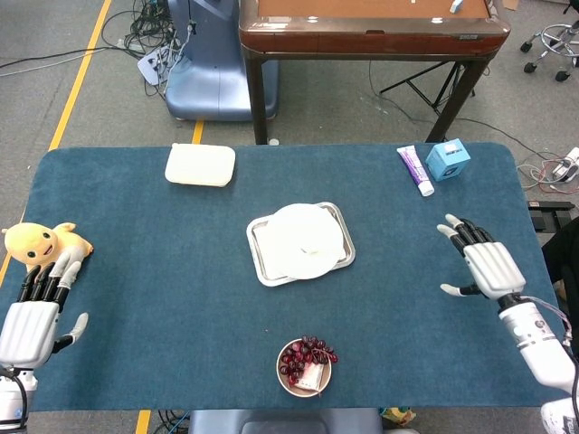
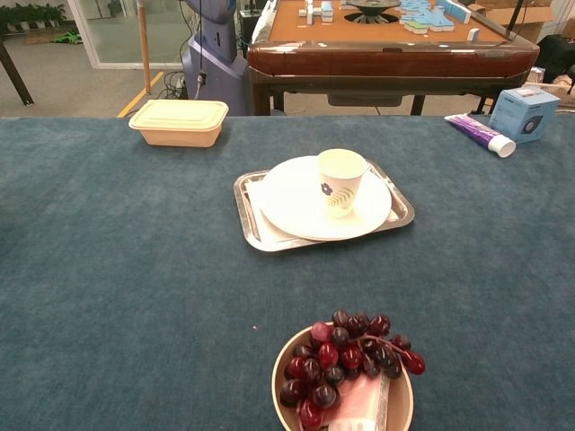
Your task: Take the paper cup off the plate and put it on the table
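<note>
Above the blue surface [image 1: 163,262] the right hand [image 1: 488,267], fingers apart and empty, is nearer than the equally open left hand [image 1: 32,316] to the white plate [image 2: 296,211], where the paper cup [image 2: 342,181] stands upright, off to the right hand's left.
</note>
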You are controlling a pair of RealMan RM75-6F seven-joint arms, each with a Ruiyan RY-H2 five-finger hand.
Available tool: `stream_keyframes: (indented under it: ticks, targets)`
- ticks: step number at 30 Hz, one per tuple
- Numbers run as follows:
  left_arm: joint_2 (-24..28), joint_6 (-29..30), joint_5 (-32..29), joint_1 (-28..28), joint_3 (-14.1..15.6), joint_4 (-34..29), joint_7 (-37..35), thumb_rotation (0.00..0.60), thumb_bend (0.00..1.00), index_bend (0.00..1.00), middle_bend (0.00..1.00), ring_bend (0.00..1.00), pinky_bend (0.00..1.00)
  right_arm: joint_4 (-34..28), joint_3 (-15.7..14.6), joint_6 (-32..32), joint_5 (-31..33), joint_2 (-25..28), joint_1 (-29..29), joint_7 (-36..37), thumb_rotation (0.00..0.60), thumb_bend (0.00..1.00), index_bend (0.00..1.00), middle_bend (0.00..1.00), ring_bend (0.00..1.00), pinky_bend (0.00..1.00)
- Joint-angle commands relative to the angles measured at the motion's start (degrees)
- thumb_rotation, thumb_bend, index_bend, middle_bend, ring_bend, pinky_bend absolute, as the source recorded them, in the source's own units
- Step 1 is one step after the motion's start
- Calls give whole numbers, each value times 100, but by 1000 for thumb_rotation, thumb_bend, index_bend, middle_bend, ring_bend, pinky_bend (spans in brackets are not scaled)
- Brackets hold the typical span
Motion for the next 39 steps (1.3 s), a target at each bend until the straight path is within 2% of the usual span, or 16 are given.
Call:
stream_keyframes:
  ticks: [1,7,14,25,39]
  targets:
    - [41,18,2,9,-7,-8,-79,600,324,0,0,0,0,-68,252,-652,405,-1,528,-196,600,136,0,56,0,117]
    - [120,31,26,22,4,-32,-233,600,324,0,0,0,0,84,524,-1501,1030,-264,1254,-417,600,111,0,56,0,117]
    - [188,27,-9,24,-16,-28,-380,600,324,0,0,0,0,286,635,-1995,1639,-586,1900,-867,600,108,0,56,0,117]
    - [261,21,4,35,3,-80,-476,600,324,0,0,0,0,577,436,-2359,2515,-1030,2656,-1557,600,105,0,56,0,117]
    - [351,-5,-93,31,-44,-70,-693,600,324,0,0,0,0,965,214,-2608,3178,-1519,3394,-1931,600,100,0,56,0,117]
